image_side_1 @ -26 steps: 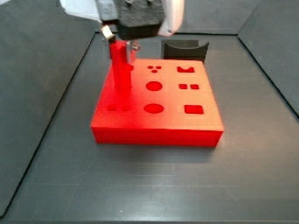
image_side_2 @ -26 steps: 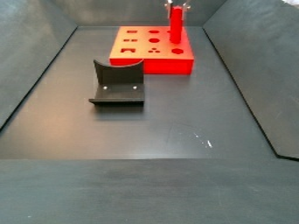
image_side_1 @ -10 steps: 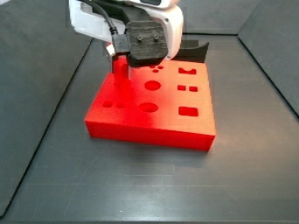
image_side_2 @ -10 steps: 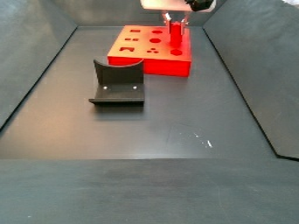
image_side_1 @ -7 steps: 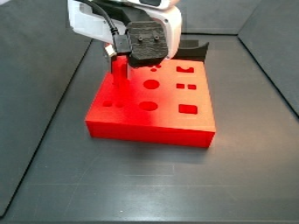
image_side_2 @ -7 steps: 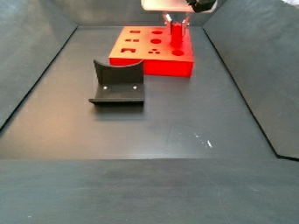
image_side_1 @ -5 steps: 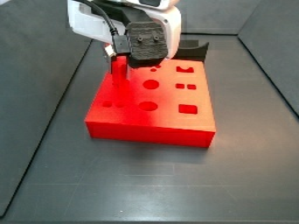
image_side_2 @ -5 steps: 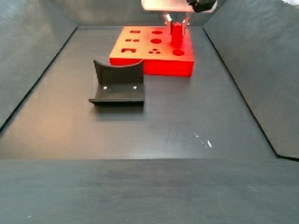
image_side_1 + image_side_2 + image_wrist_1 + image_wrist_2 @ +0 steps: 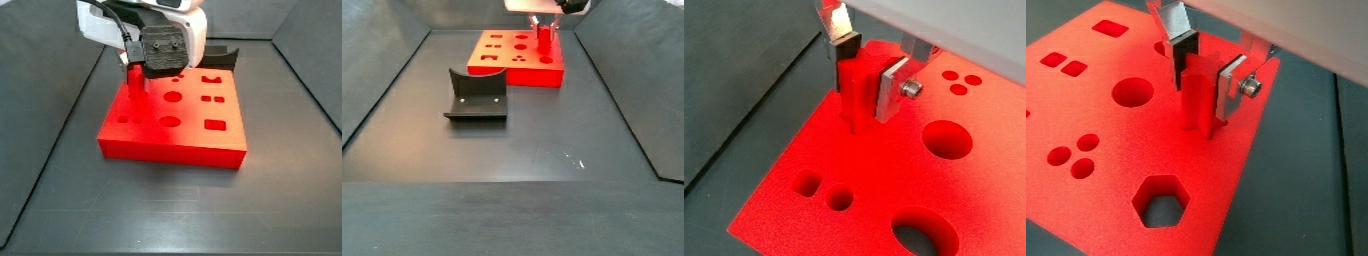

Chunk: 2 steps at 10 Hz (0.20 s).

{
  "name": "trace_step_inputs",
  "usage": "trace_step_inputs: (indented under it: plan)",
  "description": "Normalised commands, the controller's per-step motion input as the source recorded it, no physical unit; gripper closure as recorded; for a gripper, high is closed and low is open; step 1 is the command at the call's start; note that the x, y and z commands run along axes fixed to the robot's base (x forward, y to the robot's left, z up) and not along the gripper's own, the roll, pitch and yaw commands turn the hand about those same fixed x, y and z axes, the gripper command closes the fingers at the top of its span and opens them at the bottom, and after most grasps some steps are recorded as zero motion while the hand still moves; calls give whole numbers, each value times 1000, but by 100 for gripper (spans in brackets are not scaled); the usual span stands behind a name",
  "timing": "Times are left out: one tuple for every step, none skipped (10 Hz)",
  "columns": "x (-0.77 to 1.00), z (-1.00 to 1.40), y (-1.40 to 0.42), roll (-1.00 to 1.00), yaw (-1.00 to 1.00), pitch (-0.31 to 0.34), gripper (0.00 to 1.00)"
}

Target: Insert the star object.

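Your gripper [image 9: 866, 78] sits low over red block [image 9: 171, 125], jaws closed on star object [image 9: 854, 95]. Peg stands upright between pads, lower end down at block's top face near its edge; in both wrist views you cannot tell how deep it sits. Round holes [image 9: 949, 139] lie just beside jaws, hexagonal hole [image 9: 1160, 199] a little beyond. Fixture [image 9: 476, 96] stands well apart on floor.

Dark floor [image 9: 543, 140]: red block [image 9: 513, 72], fixture [image 9: 476, 96].
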Motion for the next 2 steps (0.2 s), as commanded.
trace_step_inputs:
  plan:
    - [0, 0, 0, -21, 0, 0, 100]
    - [0, 0, 0, 0, 0, 0, 100]
